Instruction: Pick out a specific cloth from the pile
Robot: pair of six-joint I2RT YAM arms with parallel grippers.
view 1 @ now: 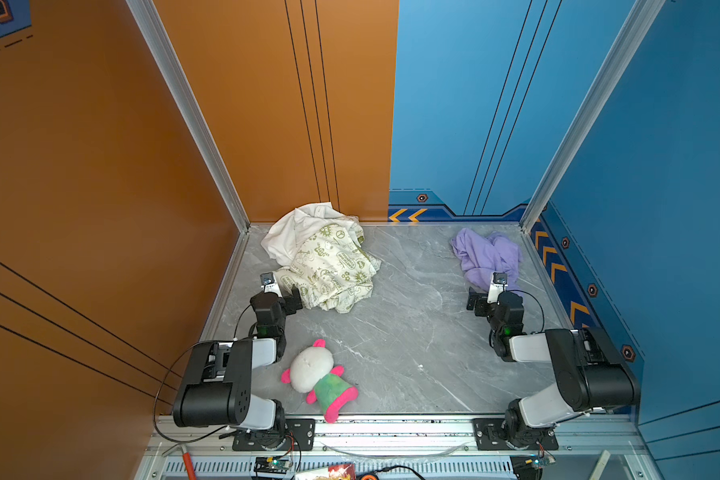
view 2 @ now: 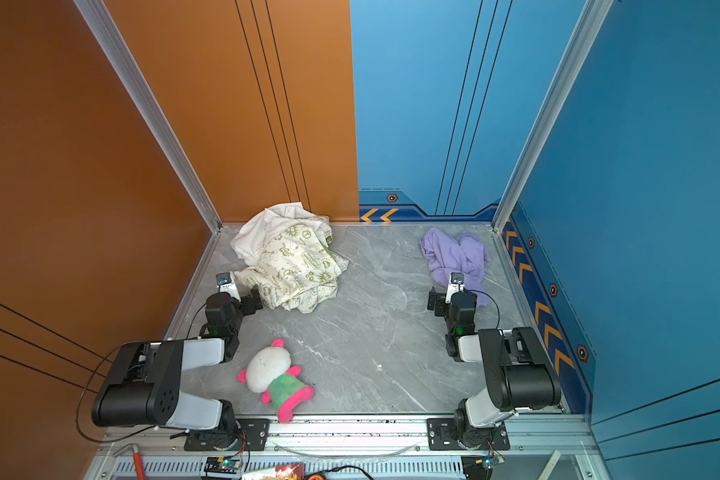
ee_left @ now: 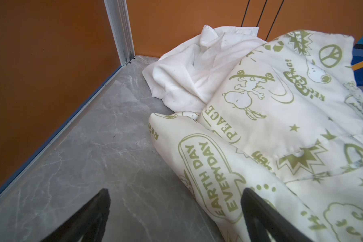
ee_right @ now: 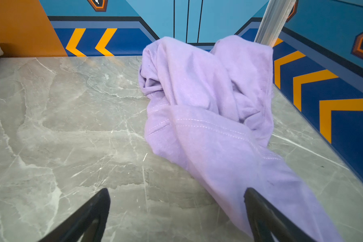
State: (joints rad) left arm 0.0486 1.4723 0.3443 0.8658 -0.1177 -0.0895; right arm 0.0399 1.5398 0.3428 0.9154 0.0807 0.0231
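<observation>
**Lavender cloth lies apart from the pile**

While the left hand (ee_left: 174, 218) gapes wide beside the pile (view 1: 325, 259), the cloth (view 1: 489, 255) lies well right of that pile, 1 tail beside the empty, wide right hand (ee_right: 176, 218); separation looks done.

We see the cloth (view 1: 486, 254) (ee_right: 208, 109) as plain lavender with paler lines of stitching, while the pile (view 2: 287, 257) (ee_left: 260, 117) pairs an off-white garment with a cream one printed in olive-green doodles, stars, peace signs and lettering. The counter (view 1: 412, 324) is grey marble veined in white, and on it the plush toy (view 1: 319, 380) shows a white head, pink ears and feet, and a green body. We note orange walls on one side and blue on the other, with orange chevrons on a dark blue band.
</observation>
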